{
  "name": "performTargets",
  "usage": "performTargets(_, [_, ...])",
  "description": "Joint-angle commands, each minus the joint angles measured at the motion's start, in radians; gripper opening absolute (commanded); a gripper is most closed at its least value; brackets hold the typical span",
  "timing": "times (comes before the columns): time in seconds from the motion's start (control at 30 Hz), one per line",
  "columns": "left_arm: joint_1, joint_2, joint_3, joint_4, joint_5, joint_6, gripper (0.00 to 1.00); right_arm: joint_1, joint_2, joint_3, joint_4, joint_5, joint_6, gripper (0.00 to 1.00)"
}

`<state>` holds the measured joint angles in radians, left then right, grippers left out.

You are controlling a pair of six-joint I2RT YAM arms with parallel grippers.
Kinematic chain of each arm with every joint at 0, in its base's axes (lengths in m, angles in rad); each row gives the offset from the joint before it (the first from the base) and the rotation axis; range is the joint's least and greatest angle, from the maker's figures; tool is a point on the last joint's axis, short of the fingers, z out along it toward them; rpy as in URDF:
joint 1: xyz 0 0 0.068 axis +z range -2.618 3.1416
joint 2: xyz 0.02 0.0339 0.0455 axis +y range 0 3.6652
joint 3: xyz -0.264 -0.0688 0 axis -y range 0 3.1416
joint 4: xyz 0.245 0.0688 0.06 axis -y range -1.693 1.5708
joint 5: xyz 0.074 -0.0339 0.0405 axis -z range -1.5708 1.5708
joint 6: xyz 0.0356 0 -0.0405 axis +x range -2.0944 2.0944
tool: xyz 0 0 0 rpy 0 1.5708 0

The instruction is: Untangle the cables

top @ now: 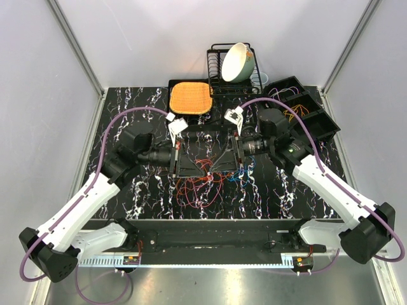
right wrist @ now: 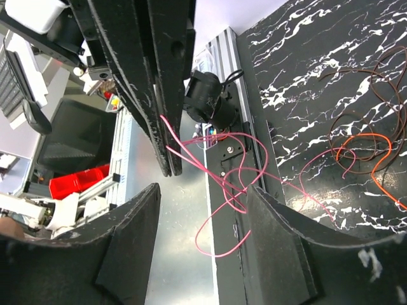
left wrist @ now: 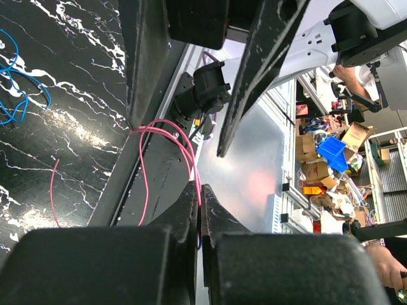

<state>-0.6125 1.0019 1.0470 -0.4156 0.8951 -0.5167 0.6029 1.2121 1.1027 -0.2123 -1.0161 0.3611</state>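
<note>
We are pinching the pink cable (left wrist: 140, 171) in our closed left gripper (left wrist: 198, 188); our right gripper (right wrist: 203, 189) is gaping wide, gripping nothing.

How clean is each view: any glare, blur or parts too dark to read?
Top view: sharp, evenly lit, with a warm glare patch on the metal surface at the front; the thin cables get lost against the marbled table. Left wrist: left claw is featureless black, but the pink cable reads clearly. Right wrist: right claw likewise underexposed, table sharp.
</note>
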Motion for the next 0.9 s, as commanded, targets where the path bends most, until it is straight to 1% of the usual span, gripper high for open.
performTargets(0.0, [-0.004,-0.022,0.011,0.044,0.038,-0.003,0.0,0.021,0.0,0.056,-0.002,0.03,-0.04,0.62])
performTargets(0.07, [-0.003,-0.026,0.013,0.046,0.036,-0.003,0.0,0.024,0.0,0.057,-0.007,0.072,-0.051,0.66])
performTargets(0.17, [-0.004,-0.026,0.013,0.046,0.038,-0.006,0.0,0.024,-0.009,0.059,-0.009,0.115,-0.06,0.69])
performTargets(0.23, [-0.004,-0.028,0.013,0.044,0.039,-0.006,0.0,0.023,-0.016,0.06,-0.007,0.128,-0.07,0.68])
performTargets(0.3, [-0.003,-0.032,0.013,0.044,0.042,-0.008,0.0,0.023,-0.029,0.065,-0.025,0.191,-0.099,0.71])
performTargets(0.37, [-0.004,-0.04,0.012,0.044,0.042,-0.008,0.0,0.024,-0.039,0.069,-0.036,0.233,-0.117,0.71])
performTargets(0.47, [-0.003,-0.046,0.008,0.044,0.041,-0.009,0.0,0.024,-0.031,0.078,-0.042,0.226,-0.12,0.71])
performTargets(0.6, [-0.004,-0.048,-0.002,0.04,0.034,-0.006,0.0,0.023,-0.028,0.082,-0.042,0.228,-0.125,0.66])
performTargets(0.63, [-0.004,-0.048,-0.004,0.04,0.036,-0.005,0.0,0.023,-0.026,0.082,-0.039,0.223,-0.123,0.61])
performTargets(0.7, [-0.004,-0.048,-0.007,0.04,0.034,-0.005,0.0,0.023,-0.02,0.08,-0.036,0.2,-0.116,0.59])
performTargets(0.73, [-0.004,-0.048,-0.008,0.043,0.034,-0.006,0.0,0.024,-0.019,0.079,-0.033,0.182,-0.113,0.56])
performTargets(0.87, [-0.004,-0.043,-0.007,0.044,0.03,-0.003,0.0,0.031,-0.014,0.054,0.002,0.131,-0.093,0.53])
